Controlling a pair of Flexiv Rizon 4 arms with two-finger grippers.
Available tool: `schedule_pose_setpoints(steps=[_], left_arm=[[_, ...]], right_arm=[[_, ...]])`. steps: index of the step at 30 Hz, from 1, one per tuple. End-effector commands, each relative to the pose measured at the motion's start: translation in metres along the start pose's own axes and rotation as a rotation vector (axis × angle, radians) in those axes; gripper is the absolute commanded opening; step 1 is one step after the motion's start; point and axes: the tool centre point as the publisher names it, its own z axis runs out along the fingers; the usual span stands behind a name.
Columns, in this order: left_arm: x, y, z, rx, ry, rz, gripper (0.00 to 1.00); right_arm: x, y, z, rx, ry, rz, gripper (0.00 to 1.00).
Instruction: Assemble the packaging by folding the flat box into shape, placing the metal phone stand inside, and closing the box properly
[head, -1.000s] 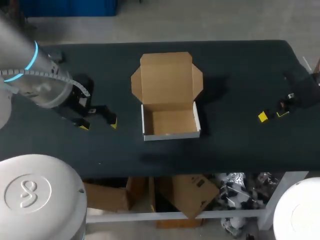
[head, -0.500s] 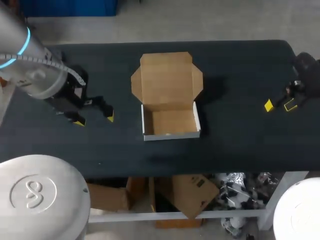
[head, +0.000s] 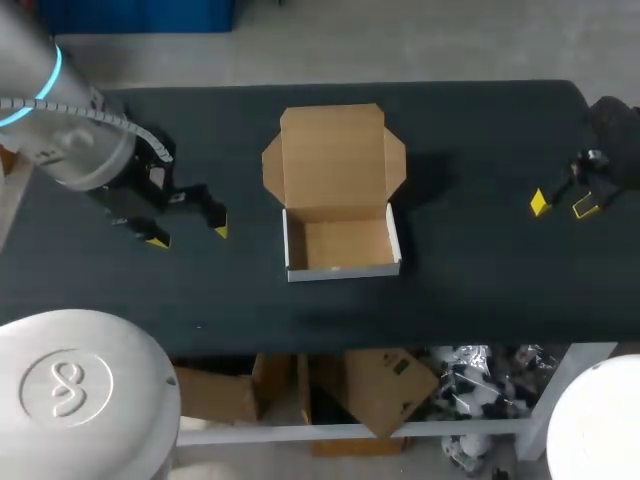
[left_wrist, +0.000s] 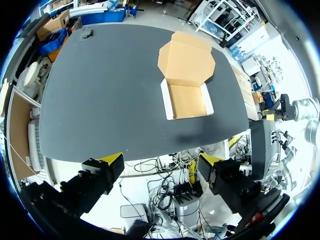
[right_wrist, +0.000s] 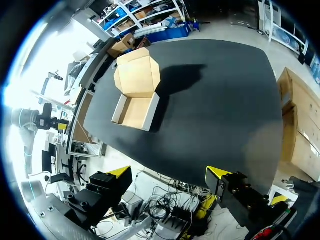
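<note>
A cardboard box (head: 338, 230) stands folded into shape at the table's middle, its lid (head: 333, 158) standing open and tilted up behind it. The box's inside looks bare; no metal phone stand shows in any view. My left gripper (head: 187, 232) hangs open over the table's left part, well apart from the box. My right gripper (head: 561, 204) hangs open near the table's right edge. In the left wrist view the box (left_wrist: 187, 100) lies far ahead of the open gripper (left_wrist: 161, 166). The right wrist view shows the box (right_wrist: 135, 109) far ahead of its open gripper (right_wrist: 170, 176).
The dark table (head: 480, 270) carries the box. A small dark object (left_wrist: 87, 33) lies at the table's far left corner in the left wrist view.
My left gripper has drawn back a little toward the left and far side. My right gripper has risen a little. The box has not moved.
</note>
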Motion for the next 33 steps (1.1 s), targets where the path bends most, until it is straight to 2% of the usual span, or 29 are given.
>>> schedule_pose_setpoints(steps=[1, 16, 20, 33], left_arm=[[0.0, 0.0, -0.003, -0.005, -0.009, -0.008, 1.0], [-0.011, -0.009, 0.012, -0.031, -0.044, -0.022, 1.0], [-0.017, -0.015, 0.022, -0.032, -0.074, -0.035, 1.0], [-0.046, -0.037, 0.048, -0.062, -0.097, -0.062, 1.0]], right_arm=[[0.003, 0.001, -0.002, 0.008, -0.008, 0.005, 1.0], [0.003, 0.001, -0.002, 0.011, -0.005, 0.005, 1.0], [0.003, 0.001, -0.002, 0.011, -0.005, 0.005, 1.0], [0.003, 0.001, -0.002, 0.011, -0.005, 0.005, 1.0]])
